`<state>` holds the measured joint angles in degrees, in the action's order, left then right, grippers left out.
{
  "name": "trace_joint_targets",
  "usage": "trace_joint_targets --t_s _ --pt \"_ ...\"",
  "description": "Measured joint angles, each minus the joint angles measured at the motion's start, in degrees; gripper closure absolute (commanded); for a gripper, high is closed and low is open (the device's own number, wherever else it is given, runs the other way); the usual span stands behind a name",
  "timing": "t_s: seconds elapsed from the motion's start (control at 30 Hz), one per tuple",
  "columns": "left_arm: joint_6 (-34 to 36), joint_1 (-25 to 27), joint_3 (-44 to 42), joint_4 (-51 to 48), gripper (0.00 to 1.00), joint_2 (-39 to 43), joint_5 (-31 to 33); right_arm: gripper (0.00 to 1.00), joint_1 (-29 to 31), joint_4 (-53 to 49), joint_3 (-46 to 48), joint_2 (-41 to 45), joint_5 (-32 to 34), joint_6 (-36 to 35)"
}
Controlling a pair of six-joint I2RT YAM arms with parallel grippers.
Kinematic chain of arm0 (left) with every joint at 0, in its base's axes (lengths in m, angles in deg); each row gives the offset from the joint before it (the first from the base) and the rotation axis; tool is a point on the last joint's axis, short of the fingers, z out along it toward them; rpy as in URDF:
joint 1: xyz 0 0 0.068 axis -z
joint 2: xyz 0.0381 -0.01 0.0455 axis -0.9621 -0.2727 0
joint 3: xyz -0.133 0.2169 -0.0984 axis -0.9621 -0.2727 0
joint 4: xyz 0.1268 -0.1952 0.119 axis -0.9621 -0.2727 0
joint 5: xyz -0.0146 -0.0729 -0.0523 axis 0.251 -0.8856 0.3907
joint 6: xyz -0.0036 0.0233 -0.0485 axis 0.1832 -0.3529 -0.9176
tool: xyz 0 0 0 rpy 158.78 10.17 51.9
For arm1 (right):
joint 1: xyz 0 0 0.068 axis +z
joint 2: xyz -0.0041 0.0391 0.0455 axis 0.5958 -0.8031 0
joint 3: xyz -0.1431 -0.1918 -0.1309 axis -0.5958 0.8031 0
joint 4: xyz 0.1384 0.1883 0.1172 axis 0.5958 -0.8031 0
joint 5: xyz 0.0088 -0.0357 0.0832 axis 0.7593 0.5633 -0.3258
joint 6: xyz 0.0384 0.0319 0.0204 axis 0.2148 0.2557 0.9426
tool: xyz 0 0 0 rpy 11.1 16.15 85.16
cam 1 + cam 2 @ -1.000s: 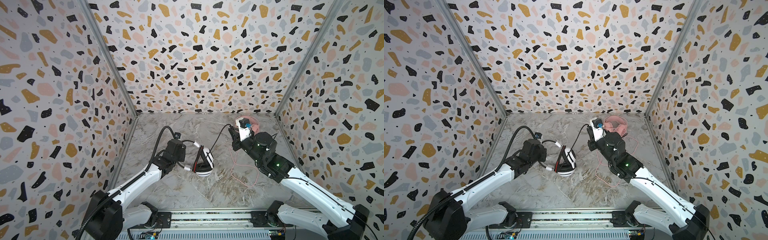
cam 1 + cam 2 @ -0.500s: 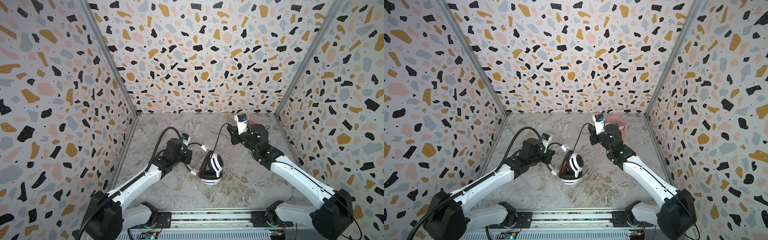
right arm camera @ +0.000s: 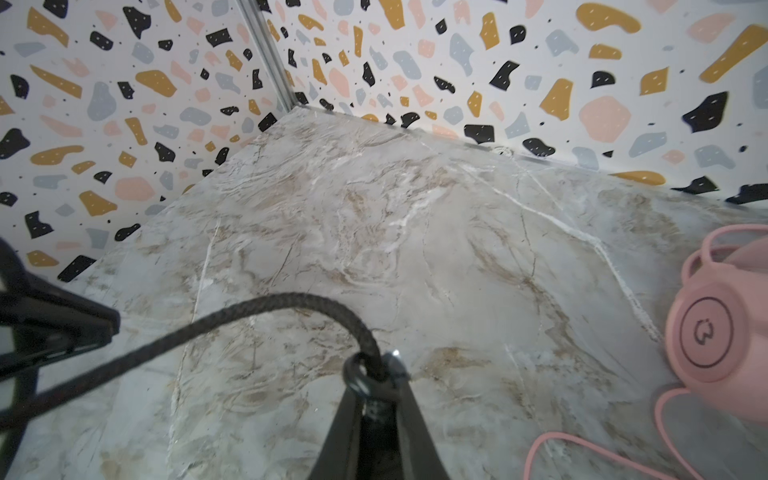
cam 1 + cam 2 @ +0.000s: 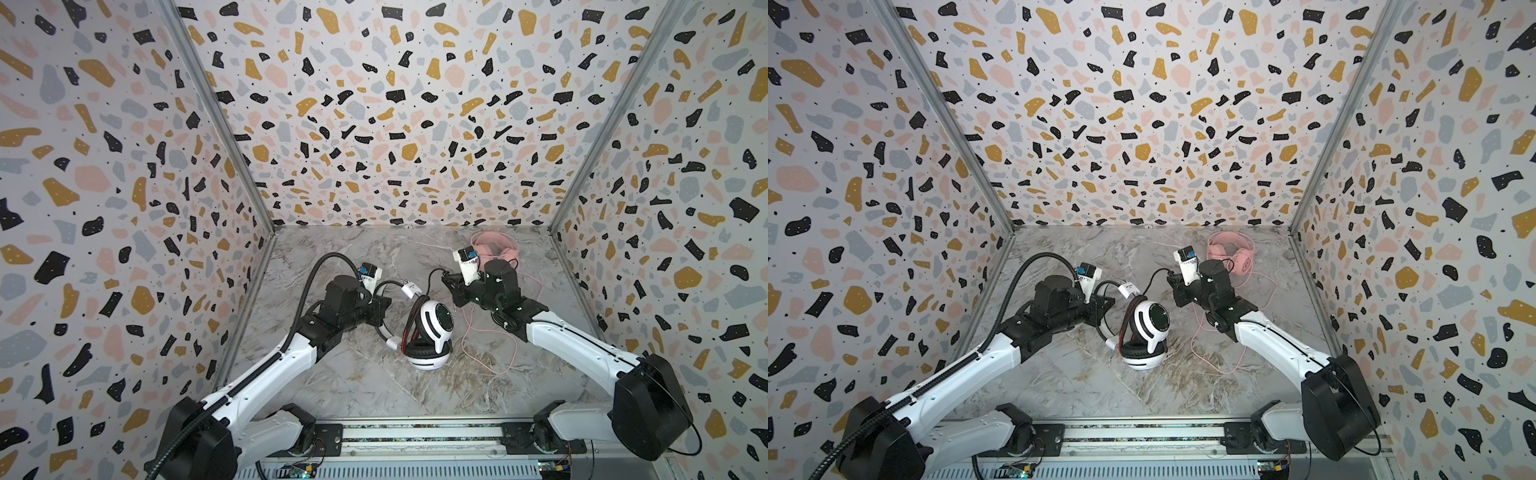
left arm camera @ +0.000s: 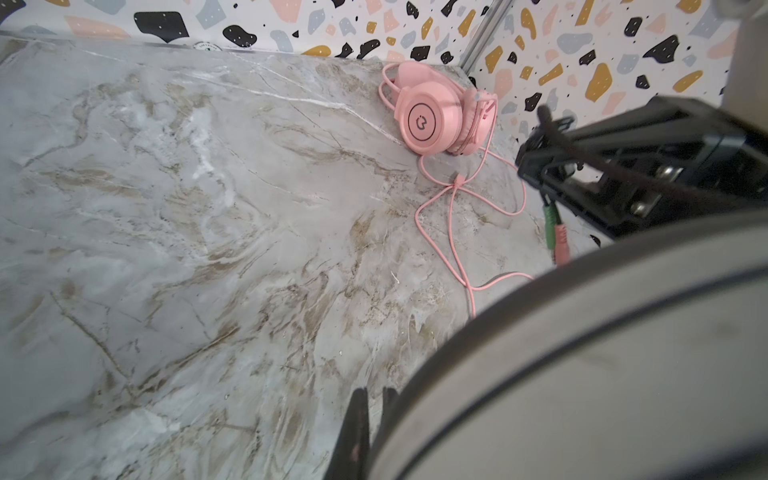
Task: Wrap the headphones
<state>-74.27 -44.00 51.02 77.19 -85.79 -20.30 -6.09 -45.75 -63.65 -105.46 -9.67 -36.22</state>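
Observation:
The white headphones (image 4: 432, 328) (image 4: 1148, 328) with black stripes hang in the air over mid-table, one cup stacked on the other. My left gripper (image 4: 381, 309) (image 4: 1106, 305) (image 5: 374, 399) is shut on their thin headband (image 4: 380, 328), which fills the left wrist view as a blurred band (image 5: 602, 374). My right gripper (image 4: 446, 283) (image 4: 1173, 283) (image 3: 374, 376) is shut on the black cable (image 4: 430, 275) (image 3: 249, 316) near its end; green and pink plugs (image 5: 555, 232) hang below it. The pink headphones (image 4: 496, 251) (image 4: 1229, 254) (image 5: 436, 116) (image 3: 715, 332) lie at the back right.
The loose pink cable (image 4: 490, 332) (image 4: 1217, 332) (image 5: 453, 216) (image 3: 582, 440) trails over the floor from the pink headset, under and beside my right arm. Terrazzo-patterned walls (image 4: 395, 124) close in the left, back and right sides.
The white headset has shifted right with my left gripper and turned so one cup faces up. My right arm has swung round, still holding the black cable.

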Motion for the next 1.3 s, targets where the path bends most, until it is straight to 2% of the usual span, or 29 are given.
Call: trace_joint_targets --t_s 0.3,0.6,0.73,1.03,1.3 --pt "-4.59 -0.07 0.81 2.36 1.0 0.35 0.61 1.0 0.0 6.38 6.91 0.04 -7.98 3.19" --pt "-13.42 -0.33 0.79 4.11 1.0 6.45 13.9 1.0 0.42 15.72 13.0 0.46 -13.05 9.53" --pt "-20.22 -0.35 -1.7 4.57 1.0 9.05 22.29 1.0 2.21 18.88 13.11 0.46 -13.2 10.82" --pt "-32.5 -0.31 -5.84 3.58 1.0 10.05 34.84 0.99 8.48 20.0 13.46 0.35 -11.69 10.99" --pt "-39.06 -0.17 -9.33 2.51 1.0 11.32 40.59 0.98 13.86 15.15 12.28 0.35 -8.09 6.27"
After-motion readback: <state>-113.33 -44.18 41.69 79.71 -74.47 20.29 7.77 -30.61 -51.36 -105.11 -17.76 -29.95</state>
